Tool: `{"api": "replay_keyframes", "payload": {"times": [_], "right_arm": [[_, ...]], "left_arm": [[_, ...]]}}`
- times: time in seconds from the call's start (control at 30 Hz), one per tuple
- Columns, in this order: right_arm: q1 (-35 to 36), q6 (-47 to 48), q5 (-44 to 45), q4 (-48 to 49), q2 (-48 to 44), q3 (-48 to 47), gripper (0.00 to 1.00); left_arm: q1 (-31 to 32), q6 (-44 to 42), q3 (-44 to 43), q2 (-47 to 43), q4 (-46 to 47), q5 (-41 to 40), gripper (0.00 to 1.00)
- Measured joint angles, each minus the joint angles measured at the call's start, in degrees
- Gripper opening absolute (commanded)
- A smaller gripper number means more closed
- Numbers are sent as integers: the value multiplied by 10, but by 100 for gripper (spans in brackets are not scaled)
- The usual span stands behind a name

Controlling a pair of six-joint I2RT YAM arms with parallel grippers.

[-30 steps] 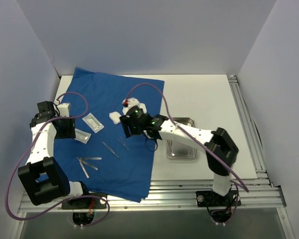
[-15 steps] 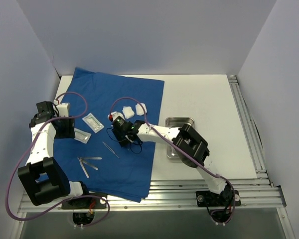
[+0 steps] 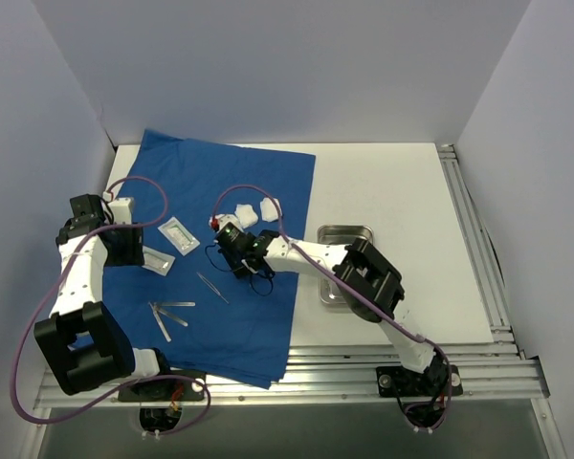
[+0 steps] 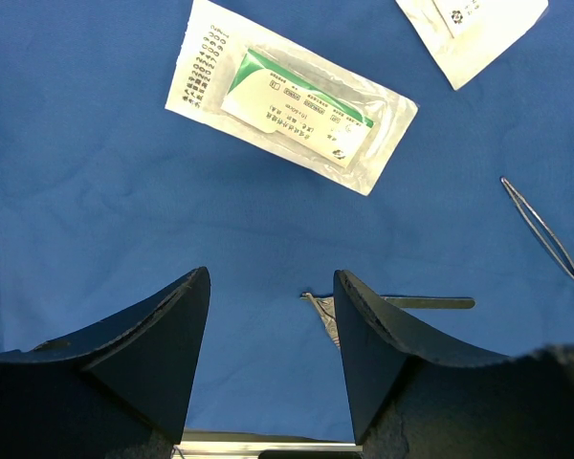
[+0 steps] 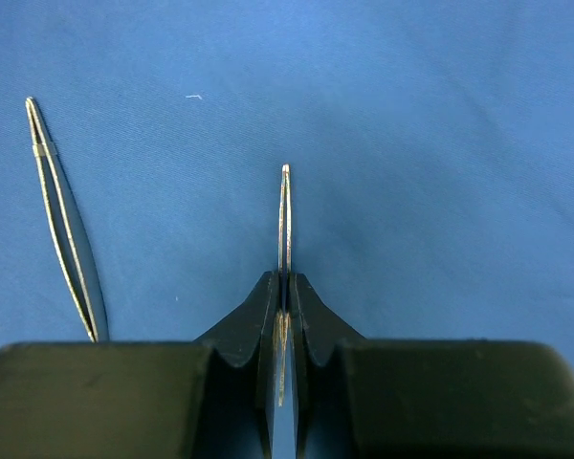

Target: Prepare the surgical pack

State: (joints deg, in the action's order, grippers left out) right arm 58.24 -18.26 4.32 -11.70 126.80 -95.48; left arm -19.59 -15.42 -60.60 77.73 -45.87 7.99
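Gripping tweezers (image 5: 284, 206) at mid cloth (image 3: 220, 182), right gripper (image 5: 283, 287) pinched shut on them, left gripper (image 4: 271, 316) open, empty, at cloth's left; step: instrument pickup; next probably needs a level lift, then carry right to tray (image 3: 345, 229).

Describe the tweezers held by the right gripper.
The tweezers are thin, silvery metal, two slim blades pressed together to a narrow tip. The right gripper is shut on them, tip pointing away from the wrist over the blue cloth. Whether they touch the cloth cannot be told. A second pair lies apart, on the cloth.
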Motion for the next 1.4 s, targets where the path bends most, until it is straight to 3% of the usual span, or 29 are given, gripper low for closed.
{"api": "replay_keyframes", "payload": {"times": [0.13,0.23,0.43,0.57,0.8,1.4], "right_arm": [[-4,-11,22,-6,-45,24,0],[-21,-28,33,-1,-133,78,0],[-182,-74,73,25,-367,240,0],[-265,-102,99,29,-437,355,0],[-265,-141,78,26,-419,490,0],[-243,-198,54,157,-354,516,0]], "left_arm": [[0,0,0,0,0,1,64],[0,0,0,0,0,4,64],[0,0,0,0,0,9,64],[0,-1,0,0,0,12,64],[0,-1,0,1,0,14,64],[0,-1,0,1,-1,15,64]]}}
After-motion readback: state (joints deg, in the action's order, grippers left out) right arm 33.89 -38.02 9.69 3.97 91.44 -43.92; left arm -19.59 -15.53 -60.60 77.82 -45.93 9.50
